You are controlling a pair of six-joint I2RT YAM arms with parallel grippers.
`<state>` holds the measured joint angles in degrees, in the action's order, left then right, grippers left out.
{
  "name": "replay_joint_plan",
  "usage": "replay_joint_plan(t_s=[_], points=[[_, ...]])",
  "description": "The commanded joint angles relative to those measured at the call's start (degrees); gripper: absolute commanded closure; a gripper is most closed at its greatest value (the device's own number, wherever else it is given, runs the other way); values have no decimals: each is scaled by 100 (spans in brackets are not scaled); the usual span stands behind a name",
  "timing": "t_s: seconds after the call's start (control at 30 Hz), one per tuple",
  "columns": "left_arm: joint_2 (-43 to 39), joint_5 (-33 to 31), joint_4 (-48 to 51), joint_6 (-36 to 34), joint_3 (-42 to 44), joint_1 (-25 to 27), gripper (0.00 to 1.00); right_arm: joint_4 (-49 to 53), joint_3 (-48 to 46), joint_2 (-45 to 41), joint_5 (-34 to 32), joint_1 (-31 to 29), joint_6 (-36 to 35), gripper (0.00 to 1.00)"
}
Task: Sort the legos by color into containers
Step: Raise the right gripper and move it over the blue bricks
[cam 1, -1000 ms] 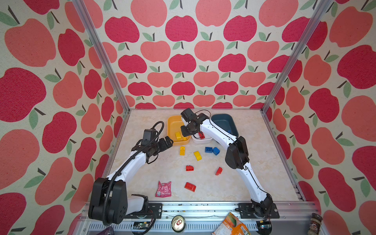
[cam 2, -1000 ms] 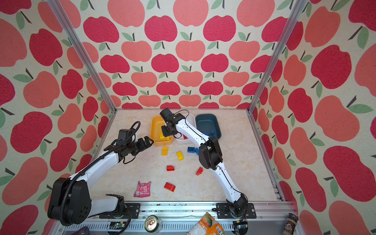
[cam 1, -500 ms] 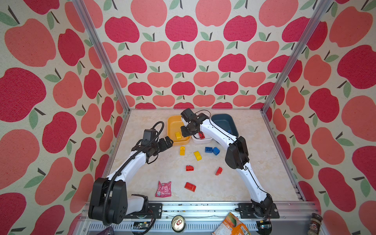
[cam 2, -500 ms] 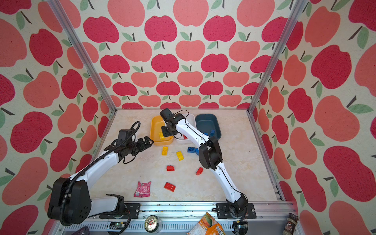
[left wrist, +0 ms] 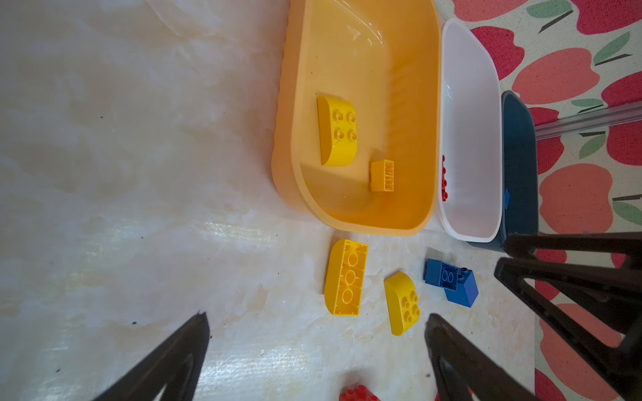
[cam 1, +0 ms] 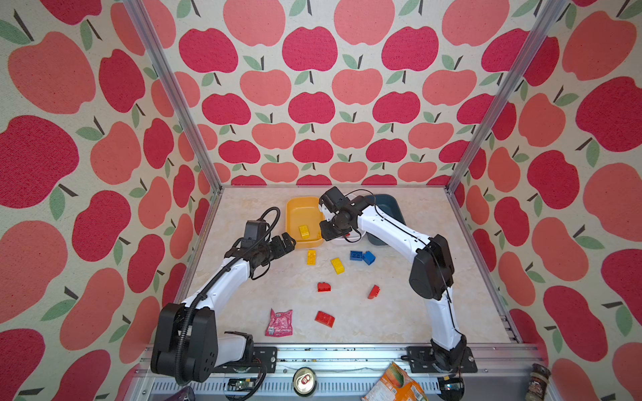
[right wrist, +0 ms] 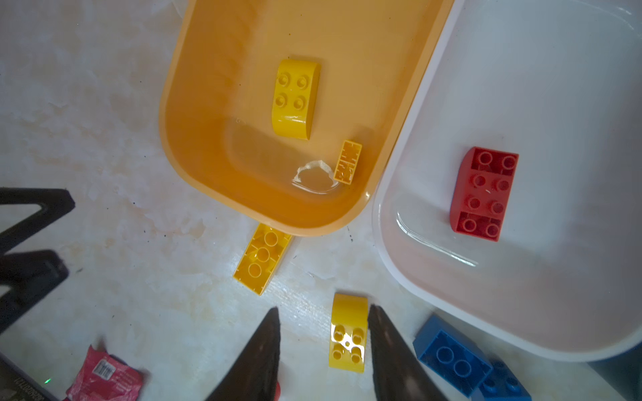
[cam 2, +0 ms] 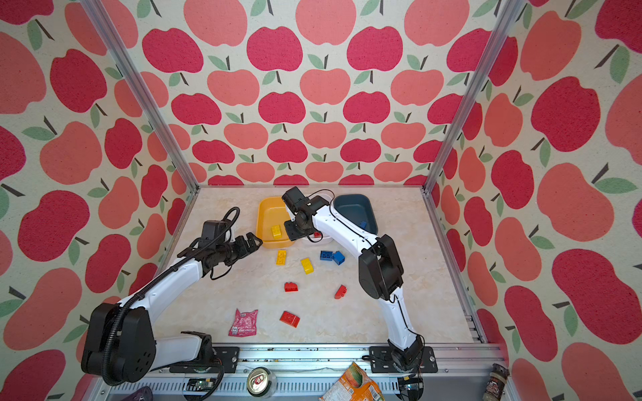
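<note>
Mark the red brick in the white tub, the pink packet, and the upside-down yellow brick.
red brick (right wrist: 484,194), right wrist view, middle of its top face.
pink packet (cam 1: 279,323), in a top view, centre of the foil.
upside-down yellow brick (left wrist: 346,277), left wrist view, middle hollow of its underside.

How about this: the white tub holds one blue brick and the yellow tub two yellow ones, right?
Not quite: in the right wrist view the white tub holds one red brick, not blue. The yellow tub does hold two: a large yellow brick and a small yellow brick.
</note>
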<state>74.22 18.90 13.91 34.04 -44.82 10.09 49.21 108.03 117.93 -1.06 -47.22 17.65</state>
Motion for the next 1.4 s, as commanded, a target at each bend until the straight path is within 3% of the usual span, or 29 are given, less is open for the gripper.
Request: replay_joint_plan(t_s=[0.0,0.2,0.47,0.9,1.37], points=[[-67,-2,68,-19,12,-28,1,-307,-750,-571,-77,35,-315,53],[-20,24,30,-12,-1,-24,1,-508,-1919,-1320,-127,184,-591,47],[58,49,-29,10,-14,-4,1,-371,-2710,-1750,-347,460,-1167,36],[61,36,-3,-6,-18,-14,1,-411,-3202,-1680,-807,991,-1959,36],[68,22,19,-19,-25,-29,1,-736,-3304,-1222,-676,1118,-2231,40]])
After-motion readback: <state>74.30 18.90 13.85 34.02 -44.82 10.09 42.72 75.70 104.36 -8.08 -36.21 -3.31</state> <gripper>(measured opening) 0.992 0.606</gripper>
